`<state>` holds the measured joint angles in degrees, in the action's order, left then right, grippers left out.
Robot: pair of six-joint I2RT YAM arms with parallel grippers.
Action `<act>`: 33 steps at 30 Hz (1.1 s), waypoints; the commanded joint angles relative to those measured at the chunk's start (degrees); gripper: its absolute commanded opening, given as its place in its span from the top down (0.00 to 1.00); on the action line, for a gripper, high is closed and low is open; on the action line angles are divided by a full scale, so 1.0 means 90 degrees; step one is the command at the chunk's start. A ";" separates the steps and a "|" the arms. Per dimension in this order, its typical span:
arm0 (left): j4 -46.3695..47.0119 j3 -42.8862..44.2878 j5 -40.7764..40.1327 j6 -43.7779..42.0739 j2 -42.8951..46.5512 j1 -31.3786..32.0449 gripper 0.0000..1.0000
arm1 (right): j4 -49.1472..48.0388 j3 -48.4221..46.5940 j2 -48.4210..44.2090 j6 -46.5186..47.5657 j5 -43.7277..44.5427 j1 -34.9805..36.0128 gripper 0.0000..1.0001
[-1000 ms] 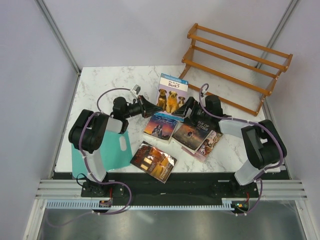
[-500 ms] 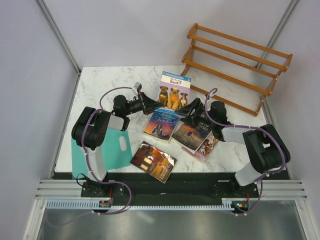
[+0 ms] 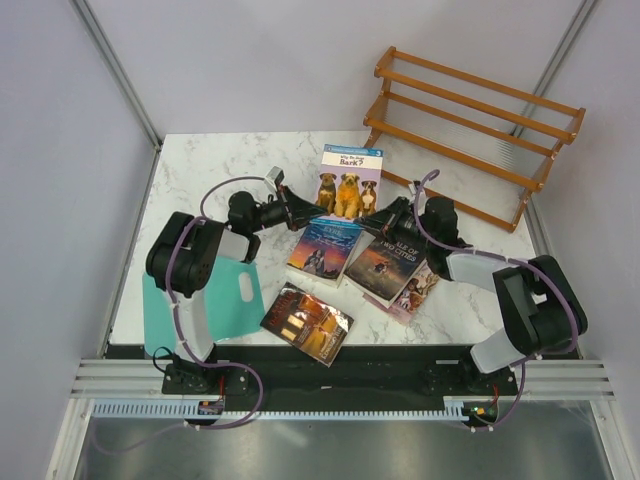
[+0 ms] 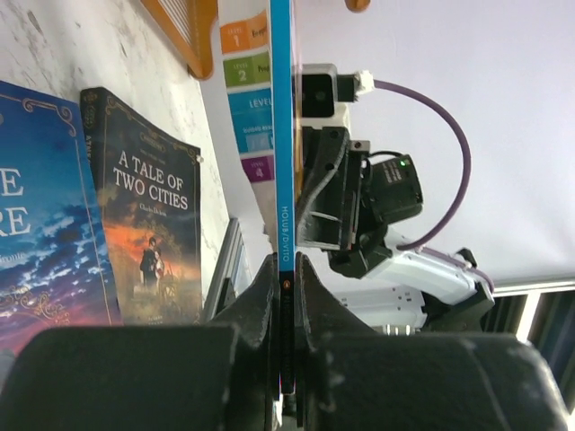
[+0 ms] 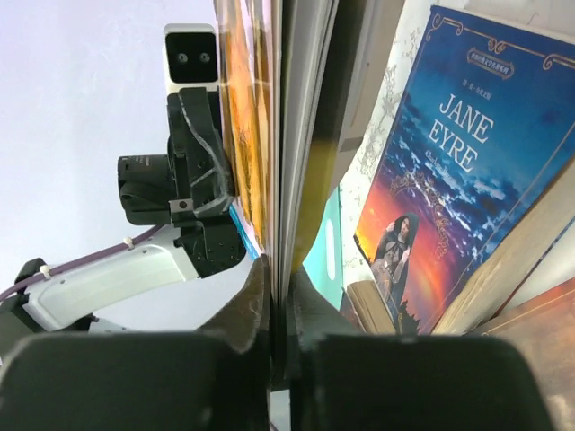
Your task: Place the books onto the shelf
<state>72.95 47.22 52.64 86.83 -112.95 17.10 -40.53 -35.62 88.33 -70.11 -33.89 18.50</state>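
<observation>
The light-blue book with brown dogs [image 3: 349,183] is held up off the table, pinched from both sides. My left gripper [image 3: 303,209] is shut on its spine edge [image 4: 281,135]. My right gripper [image 3: 386,212] is shut on its opposite page edge [image 5: 289,126]. Flat on the table lie the blue "Jane Eyre" [image 3: 324,249], the dark "A Tale of Two Cities" [image 3: 385,264], a pink-purple book [image 3: 421,284] half under it, and a dark red-brown book [image 3: 307,322] near the front. The orange-brown slatted shelf [image 3: 470,132] stands at the far right with nothing on its rails.
A teal flat sheet [image 3: 222,298] with a handle hole lies under the left arm at the table's left front. The shelf sits partly beyond the marble top's far right corner. Grey walls close in left, right and behind.
My right gripper has closed from wide open onto the dog book's page edge. Both grippers and the book have shifted slightly toward the far side.
</observation>
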 commanded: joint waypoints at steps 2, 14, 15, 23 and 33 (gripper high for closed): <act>0.1817 -0.0012 0.0059 -0.0115 0.0146 0.0024 0.86 | 0.1576 -0.0924 -0.0721 0.1039 0.0054 0.0005 1.00; -0.2564 -0.0072 0.0079 -0.3255 0.2206 -0.0230 0.00 | 0.5469 -0.3766 -0.1271 0.3833 0.0924 -0.0093 1.00; -0.3390 -0.0023 0.0059 -0.3522 0.2469 -0.0230 0.00 | 0.5548 -0.3903 -0.1241 0.3902 0.0943 -0.0112 1.00; -0.5048 0.0086 0.0010 -0.4773 0.3232 -0.0231 0.00 | 0.5881 -0.5163 -0.0461 0.4059 0.0339 -0.0756 1.00; -0.5527 -0.0793 -0.0146 -0.5223 0.3829 -0.0240 0.00 | 0.5881 -0.4217 -0.0293 0.4069 -0.0053 -0.0913 1.00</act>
<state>26.15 42.37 52.23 44.75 -80.99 15.09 13.67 -75.90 87.72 -35.31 -33.19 10.00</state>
